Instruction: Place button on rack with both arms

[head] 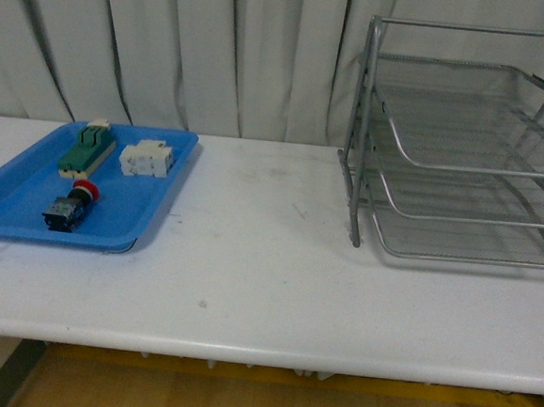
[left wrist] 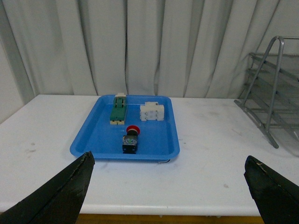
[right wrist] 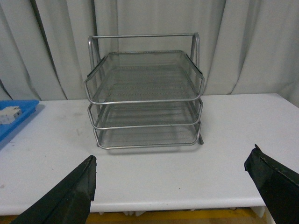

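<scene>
Task not started, as far as the pictures show. The button [head: 72, 204] lies on its side in the blue tray [head: 8, 203] at the left of the table [head: 267, 269], in the tray's near half, red cap pointing to the far side. Nothing is touching it. Farther back in the same tray are a green block [head: 88, 148] and a white block [head: 146, 159], both apart from the button.

The rack [head: 473, 169] stands at the right of the table, well apart from the tray. All three tiers look empty in the front and right wrist views.

No arm shows in the front view. The left gripper [left wrist: 168, 158] is spread wide with nothing between its fingers. It is held back at the near side, facing the tray, with the button roughly centred ahead of it. The right gripper [right wrist: 173, 156] is also spread wide and empty, facing the open front of the rack from the near side.

Done: nothing. Left, by my reading:
- Left arm reaches in and grasps the button.
- The button gets carried across, likely with a handover to the right arm, since the rack sits on that side.
- The button is set on a tier.
</scene>
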You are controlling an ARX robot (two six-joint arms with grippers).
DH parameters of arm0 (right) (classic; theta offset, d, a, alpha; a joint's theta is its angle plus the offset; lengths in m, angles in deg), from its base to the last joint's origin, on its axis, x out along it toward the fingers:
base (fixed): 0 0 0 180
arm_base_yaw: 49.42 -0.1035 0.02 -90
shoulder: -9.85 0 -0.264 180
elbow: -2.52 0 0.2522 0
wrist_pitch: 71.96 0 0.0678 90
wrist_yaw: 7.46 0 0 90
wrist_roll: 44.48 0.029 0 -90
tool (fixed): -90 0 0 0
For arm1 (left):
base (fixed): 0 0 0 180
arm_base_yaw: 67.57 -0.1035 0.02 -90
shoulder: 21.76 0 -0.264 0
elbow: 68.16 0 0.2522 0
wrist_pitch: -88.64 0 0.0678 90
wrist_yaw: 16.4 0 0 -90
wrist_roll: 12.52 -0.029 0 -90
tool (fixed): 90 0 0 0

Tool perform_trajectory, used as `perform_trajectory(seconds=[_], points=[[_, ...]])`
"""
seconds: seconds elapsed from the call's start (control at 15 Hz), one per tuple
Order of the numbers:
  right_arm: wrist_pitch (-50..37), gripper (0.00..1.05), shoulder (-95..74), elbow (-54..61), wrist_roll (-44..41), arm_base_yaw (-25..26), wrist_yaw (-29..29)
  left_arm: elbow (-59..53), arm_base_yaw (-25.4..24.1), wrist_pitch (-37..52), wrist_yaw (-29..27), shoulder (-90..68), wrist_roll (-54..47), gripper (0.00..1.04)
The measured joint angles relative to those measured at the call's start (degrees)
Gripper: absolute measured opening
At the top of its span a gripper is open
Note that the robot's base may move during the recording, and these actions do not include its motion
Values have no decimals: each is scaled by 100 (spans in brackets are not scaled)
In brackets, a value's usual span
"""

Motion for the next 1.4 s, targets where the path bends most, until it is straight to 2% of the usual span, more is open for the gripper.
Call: perform_trajectory(seconds=[0.27,0.33,0.4,0.53,0.74,0.87,0.94,1.0,1.14,1.27,1.4], points=[[-2,98,0,0,0,0,0,0,0,0,0,0,0,98],[299,98,-68,-70,96,52,129,0,0,0,0,-2,0,98],[723,98,-577,-282,483,251,496,0,0,0,-2,0,0,98],[-74,98,-1923,-490,1150,518,535,0,0,0,-2,0,0,98],[-2002,98,-4037,-1119,1353,575,315,0,0,7,-2,0,0,98],[-3224,98,-6126,-2181,1421,605,15,0,0,2,-2,0,0,98],[-3407,98,-6675,-2546,1506,605,-20,0,0,2,-2,0,0,98],[-3491,98,-7593,-3228,1998,654,260,0,0,0,0,0,0,98],[-4400,98,-8876,-4004,3539,726,780,0,0,2,-2,0,0,98],[-5307,98,-9549,-4072,5473,754,914,0,0,0,-2,0,0,98],[-6832,98,-10170,-3729,7469,680,887,0,0,0,-2,0,0,98]])
